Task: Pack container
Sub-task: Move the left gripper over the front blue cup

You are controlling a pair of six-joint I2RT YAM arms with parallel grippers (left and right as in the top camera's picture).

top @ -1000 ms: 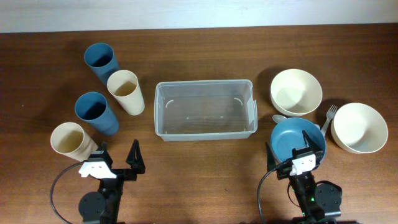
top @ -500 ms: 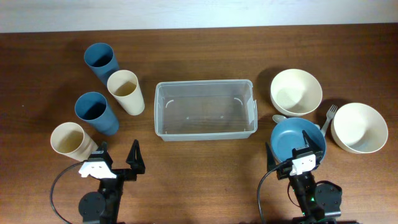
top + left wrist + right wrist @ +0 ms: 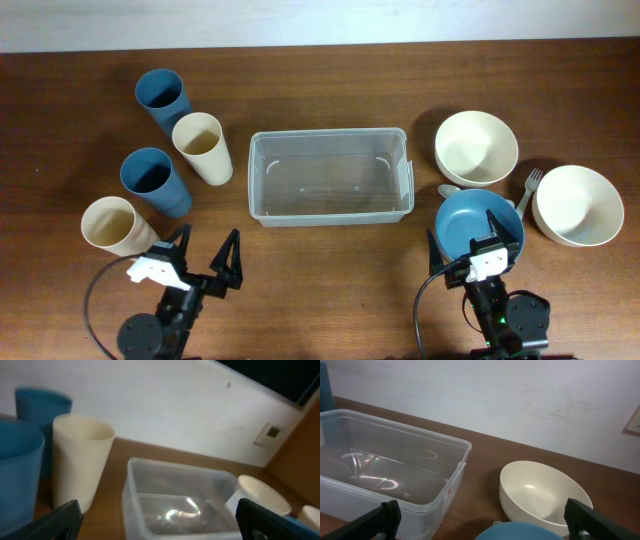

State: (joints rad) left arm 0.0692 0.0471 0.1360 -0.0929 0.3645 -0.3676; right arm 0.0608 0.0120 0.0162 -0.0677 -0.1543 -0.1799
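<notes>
Shifted rightward and turned since the earlier frame, the left gripper [image 3: 207,256] stands wide open and empty, with the container [image 3: 330,180] mid-table ahead of it and slightly right, while the right gripper [image 3: 478,243], equally open and empty, hangs above the blue bowl [image 3: 468,220] just right of the container.

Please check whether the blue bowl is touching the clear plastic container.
Apart. The overhead view shows a strip of bare wooden table between the blue bowl and the right end of the container.
</notes>
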